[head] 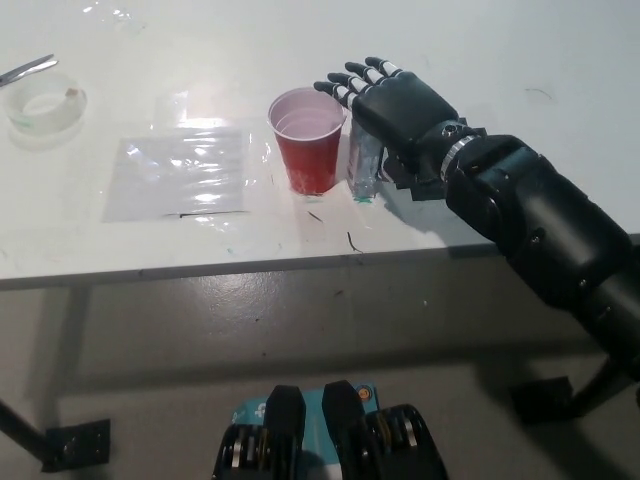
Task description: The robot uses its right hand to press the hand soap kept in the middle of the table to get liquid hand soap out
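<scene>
Fingers spread flat on my black right hand point(400, 105), holding nothing, above the soap bottle point(364, 165).

From the head view I see the right hand palm-down over the top of the clear hand soap bottle, fingertips reaching toward the rim of the red cup point(308, 140); I cannot tell whether the palm actually touches the pump. That bottle stands upright on the white table point(500, 50), just beside the red cup on its right side, near the table's front edge. A clear plastic sheet point(178, 172) lies flat to the left of the cup, and farther left, well apart, sits a roll of clear tape point(42, 108) with a metal tool point(27, 68) just behind it. I do not see the white left hand in this view.
</scene>
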Robot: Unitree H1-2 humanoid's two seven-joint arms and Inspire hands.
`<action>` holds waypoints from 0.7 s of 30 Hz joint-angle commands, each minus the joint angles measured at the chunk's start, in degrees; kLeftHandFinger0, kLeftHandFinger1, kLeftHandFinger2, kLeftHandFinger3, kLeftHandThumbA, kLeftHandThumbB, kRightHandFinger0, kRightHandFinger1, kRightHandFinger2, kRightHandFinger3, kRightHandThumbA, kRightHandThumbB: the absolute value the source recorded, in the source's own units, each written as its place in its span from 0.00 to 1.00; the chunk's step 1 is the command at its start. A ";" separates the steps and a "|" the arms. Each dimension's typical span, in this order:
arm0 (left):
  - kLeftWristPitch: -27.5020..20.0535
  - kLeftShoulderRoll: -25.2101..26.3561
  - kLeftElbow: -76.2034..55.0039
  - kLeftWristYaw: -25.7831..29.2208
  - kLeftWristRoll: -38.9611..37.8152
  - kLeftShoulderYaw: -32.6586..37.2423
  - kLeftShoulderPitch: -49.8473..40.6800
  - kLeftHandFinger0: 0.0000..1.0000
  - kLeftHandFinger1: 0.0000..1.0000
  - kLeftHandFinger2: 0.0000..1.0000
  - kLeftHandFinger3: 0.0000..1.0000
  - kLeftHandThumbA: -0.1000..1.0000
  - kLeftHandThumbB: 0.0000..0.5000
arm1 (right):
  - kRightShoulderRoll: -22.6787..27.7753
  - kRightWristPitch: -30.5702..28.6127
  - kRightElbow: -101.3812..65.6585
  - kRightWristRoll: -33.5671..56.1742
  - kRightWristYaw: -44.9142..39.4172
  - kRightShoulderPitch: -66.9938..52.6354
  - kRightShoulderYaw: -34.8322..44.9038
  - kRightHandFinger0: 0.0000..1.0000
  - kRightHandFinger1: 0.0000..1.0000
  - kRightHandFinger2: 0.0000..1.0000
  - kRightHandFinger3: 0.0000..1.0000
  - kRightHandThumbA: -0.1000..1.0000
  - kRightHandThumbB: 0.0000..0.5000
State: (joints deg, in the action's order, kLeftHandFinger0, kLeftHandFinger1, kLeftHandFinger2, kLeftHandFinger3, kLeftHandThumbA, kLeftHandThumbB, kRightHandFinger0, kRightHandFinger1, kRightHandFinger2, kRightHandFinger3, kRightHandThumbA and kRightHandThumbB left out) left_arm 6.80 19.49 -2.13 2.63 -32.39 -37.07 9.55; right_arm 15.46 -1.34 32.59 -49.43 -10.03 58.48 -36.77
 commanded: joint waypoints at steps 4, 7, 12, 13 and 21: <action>-1.31 2.50 -1.98 -0.80 -0.37 0.16 1.25 0.00 0.00 0.10 0.33 0.89 0.15 | -0.39 2.01 -0.91 0.94 -4.31 -1.03 1.08 1.00 1.00 1.00 1.00 1.00 0.98; -1.36 2.56 -1.97 -1.03 -0.58 0.25 1.23 0.00 0.00 0.10 0.33 0.90 0.15 | -1.12 1.53 -0.76 1.47 -3.68 -1.39 1.64 1.00 1.00 1.00 1.00 1.00 0.96; -1.83 2.80 -1.38 -1.09 -0.07 0.46 1.14 0.00 0.00 0.11 0.34 0.92 0.16 | -2.75 0.94 0.58 1.55 -1.69 -1.41 2.39 1.00 1.00 1.00 1.00 1.00 1.00; -1.87 2.83 -1.41 -1.02 0.10 0.52 1.09 0.00 0.00 0.11 0.33 0.92 0.16 | -2.87 0.73 0.94 1.45 -1.32 -1.39 2.41 1.00 1.00 1.00 1.00 1.00 1.00; -2.02 2.67 -1.53 -1.34 -0.08 0.76 0.33 0.00 0.00 0.11 0.33 0.94 0.17 | -3.36 -0.89 2.23 2.27 0.12 -2.64 3.38 1.00 1.00 1.00 1.00 1.00 0.97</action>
State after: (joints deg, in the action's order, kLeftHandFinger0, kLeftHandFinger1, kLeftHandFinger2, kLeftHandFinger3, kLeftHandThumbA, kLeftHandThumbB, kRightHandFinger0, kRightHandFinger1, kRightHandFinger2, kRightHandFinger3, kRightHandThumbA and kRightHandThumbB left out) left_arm 6.79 20.07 -2.16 2.61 -32.35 -36.24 9.48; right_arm 12.11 -1.11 33.76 -48.32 -8.78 57.25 -33.41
